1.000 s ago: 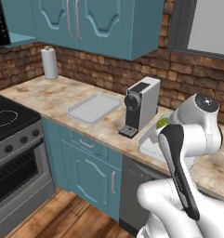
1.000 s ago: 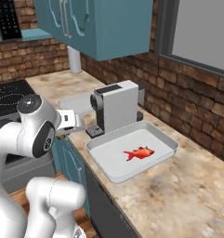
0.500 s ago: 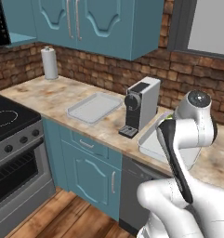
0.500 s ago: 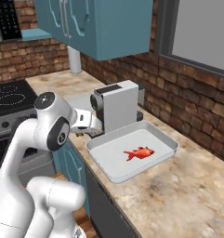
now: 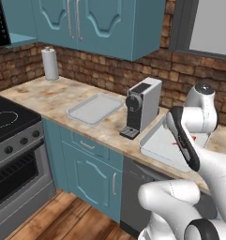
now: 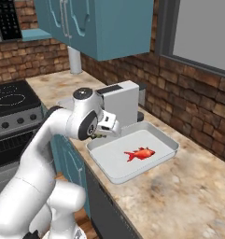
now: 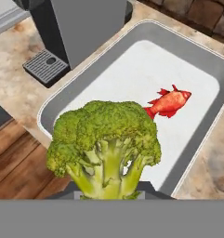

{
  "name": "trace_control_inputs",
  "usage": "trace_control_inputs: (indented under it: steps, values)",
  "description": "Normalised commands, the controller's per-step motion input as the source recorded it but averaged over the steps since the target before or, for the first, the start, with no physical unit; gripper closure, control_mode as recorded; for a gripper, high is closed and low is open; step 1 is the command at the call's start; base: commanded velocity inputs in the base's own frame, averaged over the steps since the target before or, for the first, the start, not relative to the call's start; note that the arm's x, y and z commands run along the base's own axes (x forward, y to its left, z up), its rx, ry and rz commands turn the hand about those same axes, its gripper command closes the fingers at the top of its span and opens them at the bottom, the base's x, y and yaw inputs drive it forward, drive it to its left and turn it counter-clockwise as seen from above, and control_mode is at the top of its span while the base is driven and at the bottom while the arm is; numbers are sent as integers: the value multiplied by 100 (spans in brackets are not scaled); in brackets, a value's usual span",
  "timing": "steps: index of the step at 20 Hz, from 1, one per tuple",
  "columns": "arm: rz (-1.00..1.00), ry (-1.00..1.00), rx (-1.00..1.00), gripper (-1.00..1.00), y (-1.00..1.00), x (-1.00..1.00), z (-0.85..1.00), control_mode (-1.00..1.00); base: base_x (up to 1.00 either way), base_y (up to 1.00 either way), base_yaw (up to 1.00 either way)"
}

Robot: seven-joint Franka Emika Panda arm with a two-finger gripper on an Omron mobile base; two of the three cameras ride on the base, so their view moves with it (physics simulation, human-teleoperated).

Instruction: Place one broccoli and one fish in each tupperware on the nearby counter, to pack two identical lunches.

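Notably, no brand, label or readable writing was seen in any view.

From the left base view, the counter [image 5: 53, 101] was seen running along the brick wall, with one tupperware [image 5: 95, 108] lying flat on it, left of the coffee machine [image 5: 143, 108]. A paper towel roll [image 5: 50, 63] stood upright near the wall at the far left, and the stovetop [image 5: 6, 119] was set at the counter's left end. A second tupperware [image 5: 159, 143] lay just right of the coffee machine, close to the counter's front edge, and was largely covered by the white arm. Bare worktop was left between the paper towel roll and the first tupperware.

From the right base view, the second tupperware was shown almost in full, with one red fish [image 6: 140, 153] lying near its middle. The gripper [image 6: 99, 136] was held at the container's near left corner, beside the coffee machine; its fingers could hardly be made out there. Open counter was seen to the right of the container.

From the hand view, the broccoli [image 7: 105, 144] was seen pinched by its stalk between the fingers, head up, above the near rim of the tupperware. The fish lay past it on the tray floor, apart from the broccoli. The coffee machine's drip tray [image 7: 46, 66] was seen beside the container's corner.
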Motion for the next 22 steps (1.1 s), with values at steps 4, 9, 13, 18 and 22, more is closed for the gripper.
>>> trace_control_inputs:
  steps: [4, 9, 13, 18, 22]
  values:
    - [-3, 0, 5, 100, 0, 38, -48, -100, 0, 0, 0]
    - [-6, 0, 2, 100, -7, 33, -51, -100, 0, 0, 0]
    - [-15, 0, 0, 100, -27, 11, -47, -100, 0, 0, 0]
    - [-12, 0, 0, 100, -17, 20, -38, -100, 0, 0, 0]
    - [-8, 0, 0, 100, -8, 32, -32, -100, 0, 0, 0]
